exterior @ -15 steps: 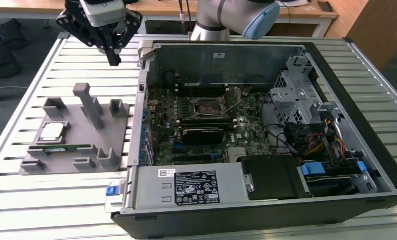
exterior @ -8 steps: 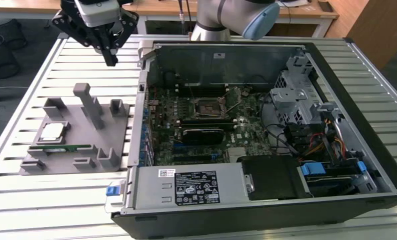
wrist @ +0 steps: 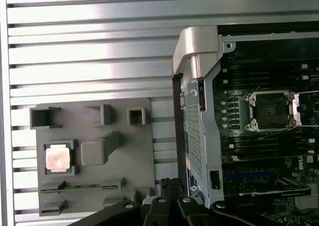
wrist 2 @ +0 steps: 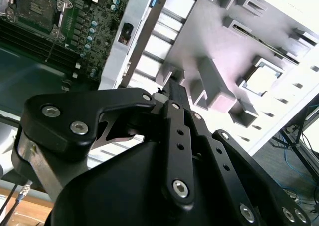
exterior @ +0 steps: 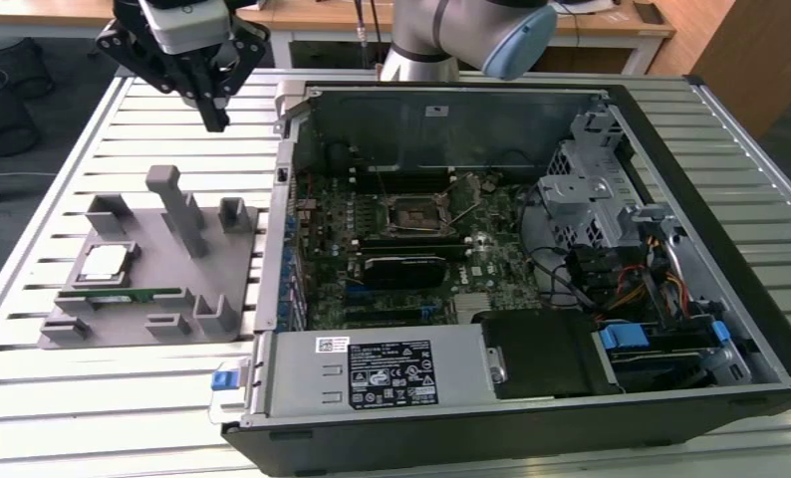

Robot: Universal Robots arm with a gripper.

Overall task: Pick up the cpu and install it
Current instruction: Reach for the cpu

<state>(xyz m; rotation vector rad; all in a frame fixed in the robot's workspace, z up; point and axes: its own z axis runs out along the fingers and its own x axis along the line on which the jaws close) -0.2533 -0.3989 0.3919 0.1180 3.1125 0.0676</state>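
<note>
- Pincer (exterior: 213,118): fingers pressed together, nothing between them. It hangs in the air over the far-left part of the table (exterior: 64,169), tips pointing down.
- In both wrist views its black links fill the near edge of the shot, and the tips (wrist: 172,183) look closed there too.
- Below and just near of it is a grey holder tray (exterior: 229,264) with posts and pockets, lying flat on the slatted table at the exterior view's left.
- The cpu (exterior: 104,263) sits flat in a square pocket on the left side of that tray, silvery top up, well apart from the pincer. It is also clear in the first wrist view (wrist: 58,159) and shows as a bright square in the second wrist view (wrist 2: 259,79).
- A green memory stick (exterior: 124,295) stands on edge in a slot just near of the cpu.
- To the tray's right an open computer case (exterior: 435,134) lies on its side with the board exposed.
- The socket (exterior: 409,214) sits mid-board inside a metal frame, and its centre is dark (wrist: 271,110).
</note>
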